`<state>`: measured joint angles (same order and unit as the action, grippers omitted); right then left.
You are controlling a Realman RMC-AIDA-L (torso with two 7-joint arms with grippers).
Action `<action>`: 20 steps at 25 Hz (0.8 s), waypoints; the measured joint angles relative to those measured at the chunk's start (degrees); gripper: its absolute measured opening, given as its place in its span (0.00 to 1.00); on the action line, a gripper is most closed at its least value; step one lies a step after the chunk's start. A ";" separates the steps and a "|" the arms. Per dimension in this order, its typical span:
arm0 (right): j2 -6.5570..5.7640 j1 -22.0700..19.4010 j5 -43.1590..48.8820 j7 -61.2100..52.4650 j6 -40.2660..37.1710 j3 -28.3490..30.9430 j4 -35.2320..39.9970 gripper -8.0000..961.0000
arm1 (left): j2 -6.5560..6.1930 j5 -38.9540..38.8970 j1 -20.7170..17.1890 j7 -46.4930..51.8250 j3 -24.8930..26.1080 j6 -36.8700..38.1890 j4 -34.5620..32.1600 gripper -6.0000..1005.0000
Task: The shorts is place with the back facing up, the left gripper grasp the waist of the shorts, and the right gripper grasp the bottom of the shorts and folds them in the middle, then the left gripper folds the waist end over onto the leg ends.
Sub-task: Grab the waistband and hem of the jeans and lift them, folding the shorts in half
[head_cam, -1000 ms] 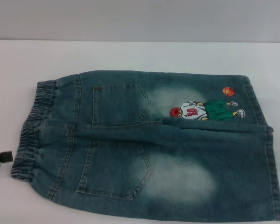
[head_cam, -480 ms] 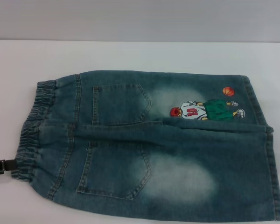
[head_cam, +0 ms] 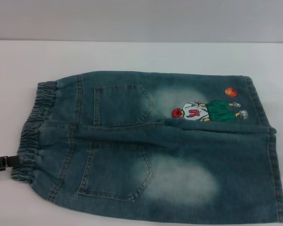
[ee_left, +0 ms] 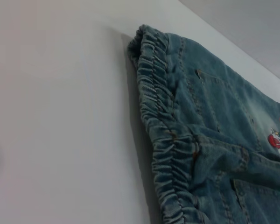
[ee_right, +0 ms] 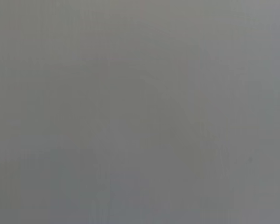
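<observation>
The shorts (head_cam: 151,146) lie flat on the white table (head_cam: 132,54), back up, with two patch pockets showing. The gathered waist (head_cam: 30,127) is the left end. The bottom of the shorts, two straight hems (head_cam: 277,179), is the right end, with the basketball-player cartoon (head_cam: 207,111) near the far hem. My left gripper (head_cam: 8,163) reaches in from the left edge a little above the table and its black tip meets the near part of the waist. In the left wrist view the ruffled waist (ee_left: 161,135) runs close ahead. My right gripper is out of view; its wrist view shows only plain grey.
Bare white table (ee_left: 60,116) surrounds the shorts on the left and far sides. A grey wall (head_cam: 141,19) rises behind the table's far edge. The near hem reaches close to the bottom right of the head view.
My left gripper has come down a little beside the waist. The shorts have not moved.
</observation>
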<state>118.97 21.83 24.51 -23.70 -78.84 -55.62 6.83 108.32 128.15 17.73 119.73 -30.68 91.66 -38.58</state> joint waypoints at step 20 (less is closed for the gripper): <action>-0.23 -0.04 -0.15 0.14 0.30 0.17 0.29 0.51 | 0.56 0.00 0.47 0.66 -2.01 -0.91 0.00 0.67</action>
<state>118.74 21.79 24.36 -23.56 -78.54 -55.45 7.12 108.88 128.14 18.20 120.39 -32.69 90.74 -38.58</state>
